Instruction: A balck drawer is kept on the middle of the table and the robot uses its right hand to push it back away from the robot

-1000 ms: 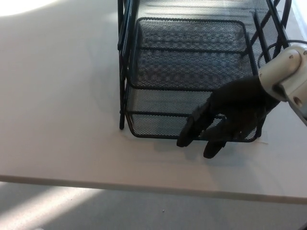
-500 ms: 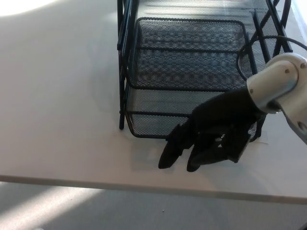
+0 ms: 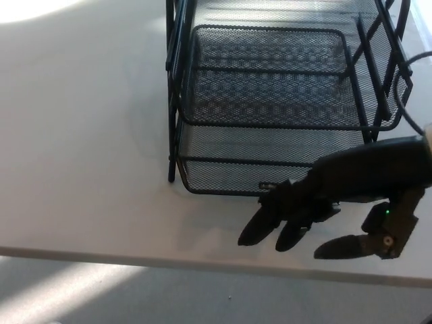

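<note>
White table (image 3: 81,135) all around, and our right hand (image 3: 337,202) is at the drawer's (image 3: 270,115) near front edge, fingers (image 3: 260,226) spread and holding nothing, rising and drawing back from it.

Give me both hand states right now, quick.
Left hand: not in view.
Right hand: open, fingers spread, holding nothing, at the front edge of the black wire-mesh drawer.

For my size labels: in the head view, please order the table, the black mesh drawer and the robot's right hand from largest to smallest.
1. Table.
2. Black mesh drawer, cropped at the top edge.
3. Right hand; it is probably nearer the camera, yet looks smallest.
</note>
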You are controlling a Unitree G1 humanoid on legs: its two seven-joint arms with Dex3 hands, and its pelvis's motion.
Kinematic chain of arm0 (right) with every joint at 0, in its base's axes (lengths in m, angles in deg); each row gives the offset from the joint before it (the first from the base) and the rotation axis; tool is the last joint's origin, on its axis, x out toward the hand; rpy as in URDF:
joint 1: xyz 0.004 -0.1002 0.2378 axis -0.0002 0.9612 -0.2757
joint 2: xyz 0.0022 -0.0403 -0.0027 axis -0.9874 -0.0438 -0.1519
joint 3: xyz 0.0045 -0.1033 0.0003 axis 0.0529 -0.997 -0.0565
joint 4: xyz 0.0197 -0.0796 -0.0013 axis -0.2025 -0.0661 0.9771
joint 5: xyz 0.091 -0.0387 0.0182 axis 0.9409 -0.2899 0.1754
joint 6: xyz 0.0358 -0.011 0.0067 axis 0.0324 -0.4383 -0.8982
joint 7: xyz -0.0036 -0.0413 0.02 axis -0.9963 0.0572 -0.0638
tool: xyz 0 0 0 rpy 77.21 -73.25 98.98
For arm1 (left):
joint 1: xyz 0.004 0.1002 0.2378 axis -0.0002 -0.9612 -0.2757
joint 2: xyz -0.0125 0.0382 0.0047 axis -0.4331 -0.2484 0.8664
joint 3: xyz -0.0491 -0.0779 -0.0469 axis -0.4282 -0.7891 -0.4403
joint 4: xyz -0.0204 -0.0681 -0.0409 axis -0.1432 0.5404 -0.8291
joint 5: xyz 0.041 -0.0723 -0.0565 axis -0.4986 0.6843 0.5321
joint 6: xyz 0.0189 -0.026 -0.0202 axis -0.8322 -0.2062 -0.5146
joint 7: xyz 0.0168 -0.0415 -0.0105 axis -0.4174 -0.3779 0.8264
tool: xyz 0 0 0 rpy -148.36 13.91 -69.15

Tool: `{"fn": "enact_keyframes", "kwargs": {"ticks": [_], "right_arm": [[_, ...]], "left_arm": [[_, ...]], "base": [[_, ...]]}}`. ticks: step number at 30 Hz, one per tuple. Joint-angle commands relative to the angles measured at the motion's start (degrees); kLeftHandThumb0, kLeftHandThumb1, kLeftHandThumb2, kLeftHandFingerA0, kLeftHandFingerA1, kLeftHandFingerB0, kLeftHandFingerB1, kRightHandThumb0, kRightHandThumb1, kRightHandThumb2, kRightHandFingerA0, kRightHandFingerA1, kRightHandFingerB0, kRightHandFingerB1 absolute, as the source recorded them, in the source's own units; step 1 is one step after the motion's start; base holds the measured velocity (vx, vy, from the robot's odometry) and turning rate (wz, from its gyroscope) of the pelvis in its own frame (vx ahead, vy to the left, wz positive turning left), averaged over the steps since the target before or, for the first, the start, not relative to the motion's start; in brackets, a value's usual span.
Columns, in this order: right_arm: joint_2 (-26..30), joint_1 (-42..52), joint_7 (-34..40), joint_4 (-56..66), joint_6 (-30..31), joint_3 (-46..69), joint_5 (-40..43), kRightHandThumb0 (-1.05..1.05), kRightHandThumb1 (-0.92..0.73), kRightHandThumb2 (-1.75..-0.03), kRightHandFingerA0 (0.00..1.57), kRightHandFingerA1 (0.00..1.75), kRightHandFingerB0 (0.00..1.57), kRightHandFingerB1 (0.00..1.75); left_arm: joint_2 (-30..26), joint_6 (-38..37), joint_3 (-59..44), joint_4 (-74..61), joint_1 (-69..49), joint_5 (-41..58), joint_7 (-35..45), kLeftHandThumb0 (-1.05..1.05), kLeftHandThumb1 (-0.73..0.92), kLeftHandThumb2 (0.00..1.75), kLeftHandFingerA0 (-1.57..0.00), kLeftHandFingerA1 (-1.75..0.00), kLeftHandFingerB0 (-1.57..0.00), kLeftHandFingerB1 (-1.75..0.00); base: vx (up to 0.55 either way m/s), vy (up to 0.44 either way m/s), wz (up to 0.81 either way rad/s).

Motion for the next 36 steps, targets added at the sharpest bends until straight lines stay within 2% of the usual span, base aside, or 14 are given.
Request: {"fn": "enact_keyframes", "kwargs": {"ticks": [1,4,5,6,11,13,14,15,22,25,30,32,34,36], "right_arm": [[4.84,28.68,-7.58,16.04,4.18,42.14,23.34,-0.77,-0.87,-0.66,0.25,0.32,0.2,0.29],[0.43,40.69,-8.49,9.48,-5.53,45.97,20.81,-0.75,-0.89,-0.67,0.27,0.34,0.2,0.29],[-0.12,42.41,-8.46,8.66,-6.94,46.22,20.33,-0.75,-0.89,-0.67,0.27,0.34,0.2,0.29],[-0.56,43.9,-8.21,8.14,-7.97,46.08,19.58,-0.79,-0.74,-0.99,0.19,0.44,0.13,0.4],[-2.48,51.73,-6.38,2.64,-17.19,43.84,15.11,-0.8,-0.76,-1.02,0.21,0.45,0.13,0.41],[-2.59,54.31,-4.81,0.48,-19.74,42.32,12.6,-0.81,-0.76,-1.02,0.22,0.45,0.15,0.41],[-2.56,54.82,-4.44,0.14,-20.19,42.01,12.12,-0.81,-0.76,-1.02,0.22,0.45,0.15,0.41],[-2.64,55.92,-3.39,-1.14,-20.83,41.11,11.03,-0.77,-0.91,-0.7,0.29,0.35,0.19,0.3],[-2.94,57.76,1.72,-7.08,-19.78,38.8,8.85,-0.73,-0.89,-0.67,0.33,0.35,0.26,0.32],[-2.55,56.06,2.83,-14.21,-21.38,36.87,7.61,-0.7,-0.9,-0.67,0.3,0.36,0.25,0.33],[-1.43,54.6,5.93,-18.68,-22.03,33.85,5.03,-0.64,-0.91,-0.67,0.25,0.36,0.22,0.33],[-0.79,53.34,12.95,-21.27,-22.99,29.3,-2.88,-0.7,-0.86,-0.66,0.34,0.33,0.3,0.32],[-0.36,52.81,17.11,-22.01,-22.49,26.66,-7.38,-0.7,-0.86,-0.66,0.34,0.33,0.3,0.32],[0.06,49.73,25.25,-27.29,-23.17,19.99,-17.0,-0.73,-0.87,-0.67,0.29,0.32,0.28,0.31]], "left_arm": [[-0.84,0.02,0.25,0.9,0.31,-1.03,-0.03,-0.56,0.75,0.62,-0.42,-0.35,-0.31,-0.31],[-1.29,-0.6,0.25,0.47,-0.16,-1.05,-0.07,-0.59,0.73,0.63,-0.42,-0.37,-0.29,-0.32],[-1.32,-0.71,0.28,0.4,-0.2,-1.08,-0.11,-0.59,0.73,0.63,-0.42,-0.37,-0.29,-0.32],[-1.22,-0.51,0.17,0.53,-0.18,-0.99,-0.21,-0.58,0.74,0.63,-0.44,-0.37,-0.31,-0.32],[-1.0,-0.15,-0.1,0.69,-0.13,-0.67,-0.12,-0.58,0.74,0.63,-0.47,-0.38,-0.31,-0.32],[-1.07,-0.41,-0.3,0.46,-0.33,-0.4,0.12,-0.58,0.75,0.63,-0.44,-0.37,-0.31,-0.32],[-1.11,-0.5,-0.31,0.38,-0.38,-0.38,0.14,-0.58,0.75,0.63,-0.44,-0.37,-0.31,-0.32],[-1.13,-0.47,-0.2,0.42,-0.35,-0.55,-0.08,-0.58,0.75,0.63,-0.44,-0.37,-0.31,-0.31],[-1.31,-0.19,-0.19,0.33,-0.29,-0.58,0.13,-0.58,0.75,0.63,-0.43,-0.36,-0.31,-0.31],[-1.29,-0.51,-0.3,0.43,-0.36,-0.52,-0.08,-0.58,0.72,0.63,-0.43,-0.37,-0.3,-0.32],[-1.12,-0.68,-0.5,0.82,-0.3,-0.29,0.18,-0.58,0.75,0.63,-0.45,-0.37,-0.31,-0.32],[-1.22,-0.26,-0.46,0.31,-0.41,-0.37,0.1,-0.58,0.75,0.63,-0.45,-0.37,-0.31,-0.31],[-1.34,-0.38,-0.49,0.06,-0.53,-0.34,0.15,-0.58,0.75,0.63,-0.45,-0.37,-0.31,-0.31],[-1.12,-0.26,-0.35,0.56,-0.38,-0.53,-0.11,-0.58,0.75,0.63,-0.45,-0.37,-0.31,-0.31]], "base": [[0.0,0.0,0.0],[0.0,0.0,0.0],[0.0,0.0,0.0],[0.0,0.0,0.0],[0.0,0.0,0.0],[0.0,0.0,0.0],[0.0,0.0,0.0],[0.0,0.0,0.0],[0.0,0.0,0.0],[0.0,0.0,0.0],[0.0,0.0,0.0],[0.0,0.0,0.0],[0.0,0.0,0.0],[0.0,0.0,0.0]]}}
